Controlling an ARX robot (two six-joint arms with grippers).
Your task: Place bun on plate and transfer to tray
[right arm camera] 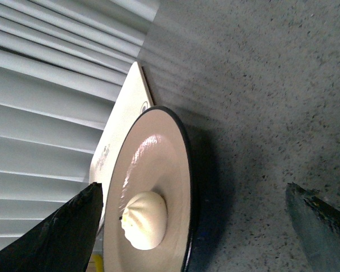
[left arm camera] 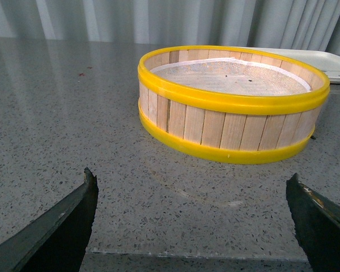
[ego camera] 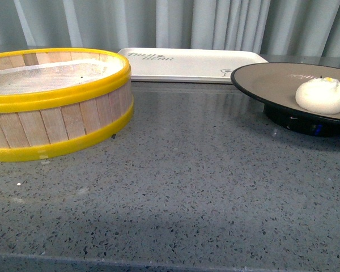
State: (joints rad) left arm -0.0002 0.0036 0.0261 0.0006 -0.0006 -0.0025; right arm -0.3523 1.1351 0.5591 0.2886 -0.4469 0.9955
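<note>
The flat white rectangular tray with rounded corners point(ego camera: 192, 63) carries two short lines of dark stylised lettering point(ego camera: 144, 55) near its far left corner. A small dark emblem point(ego camera: 224, 71) sits by its near right edge. Both are too small to read.

We see the bun point(ego camera: 322, 95) resting on the plate point(ego camera: 266, 79) at the right of the grey speckled tabletop point(ego camera: 187, 187). The white tray point(ego camera: 187, 63) lies farther back, and a yellow-rimmed wooden steamer basket point(ego camera: 56, 107) stands at the left.
</note>
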